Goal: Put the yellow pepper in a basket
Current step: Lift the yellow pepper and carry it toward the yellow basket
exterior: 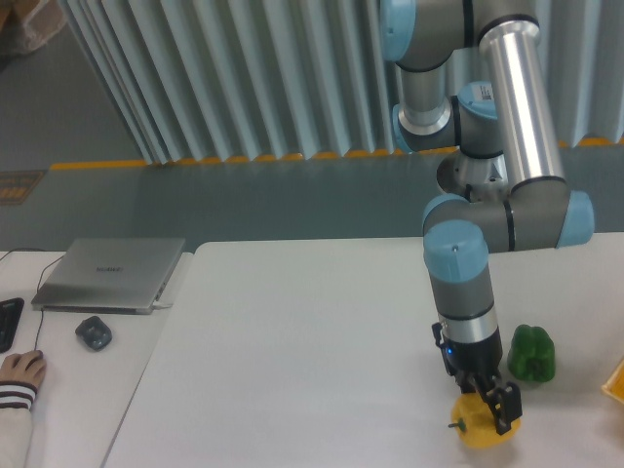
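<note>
Gloss and rounded lobes make the yellow pepper [480,425], near the table's [292,361] front edge toward its right corner, light but slippery, I judge, so my gripper [495,409], fingers closed across its upper body, looks sensibly placed.

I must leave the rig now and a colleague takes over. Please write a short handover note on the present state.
Gripper: down at the yellow pepper, fingers against it; whether they are closed on it cannot be told.
Yellow pepper: near the front edge of the table, on or barely above it.
Basket: only a corner shows at the right edge.
Green pepper: lies between them, untouched.
Done: the approach.
Left: confirm the grasp, carry the pepper right, release it in the basket.
</note>
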Controlling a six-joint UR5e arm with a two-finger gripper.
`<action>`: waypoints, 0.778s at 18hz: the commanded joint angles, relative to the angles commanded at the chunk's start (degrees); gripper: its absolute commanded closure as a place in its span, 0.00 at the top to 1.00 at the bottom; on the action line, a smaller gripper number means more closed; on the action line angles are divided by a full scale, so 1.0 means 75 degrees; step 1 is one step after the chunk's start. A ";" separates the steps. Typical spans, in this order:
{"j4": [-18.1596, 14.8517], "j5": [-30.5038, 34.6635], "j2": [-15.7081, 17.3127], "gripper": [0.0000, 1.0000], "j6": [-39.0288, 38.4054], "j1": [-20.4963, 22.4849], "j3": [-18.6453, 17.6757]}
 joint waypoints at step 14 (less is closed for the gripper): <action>-0.2170 -0.1020 0.1361 0.51 0.3092 0.1770 -0.0457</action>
